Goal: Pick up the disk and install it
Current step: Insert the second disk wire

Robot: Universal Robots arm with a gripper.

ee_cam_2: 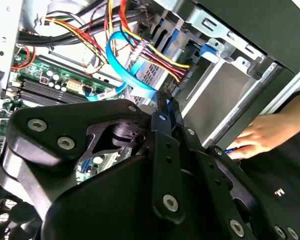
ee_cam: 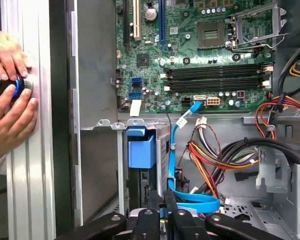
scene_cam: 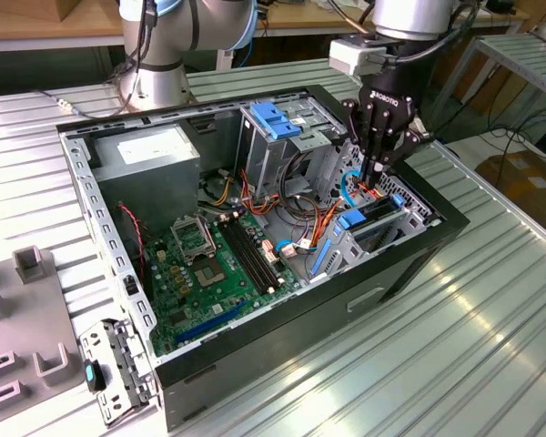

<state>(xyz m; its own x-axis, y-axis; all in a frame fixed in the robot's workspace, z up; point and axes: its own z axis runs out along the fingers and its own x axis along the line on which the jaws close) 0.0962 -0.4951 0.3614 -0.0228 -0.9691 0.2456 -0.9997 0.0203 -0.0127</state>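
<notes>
The disk point(scene_cam: 379, 213) lies in the drive bay at the open computer case's corner, on the exterior view's right. Its bright blue carrier tabs point(scene_cam: 353, 219) show at both ends. In the first wrist view one blue tab of the disk point(ee_cam: 140, 150) sits just ahead of the fingers. My gripper point(scene_cam: 376, 177) hangs straight down over the bay, fingertips just above the disk and among the red and blue cables. The black fingers point(ee_cam: 171, 220) are nearly together, most likely closed on something thin between them. In the second wrist view the gripper point(ee_cam_2: 164, 104) points at the cable plugs beside the bay.
A flat blue data cable point(ee_cam: 190, 197) and coloured power wires point(ee_cam: 210, 160) crowd the bay. The motherboard point(scene_cam: 214, 259), the grey power-supply box point(scene_cam: 155, 155) and a tall cage with a blue handle point(scene_cam: 275, 118) fill the case. A person's hands point(ee_cam: 7, 95) rest outside the case wall.
</notes>
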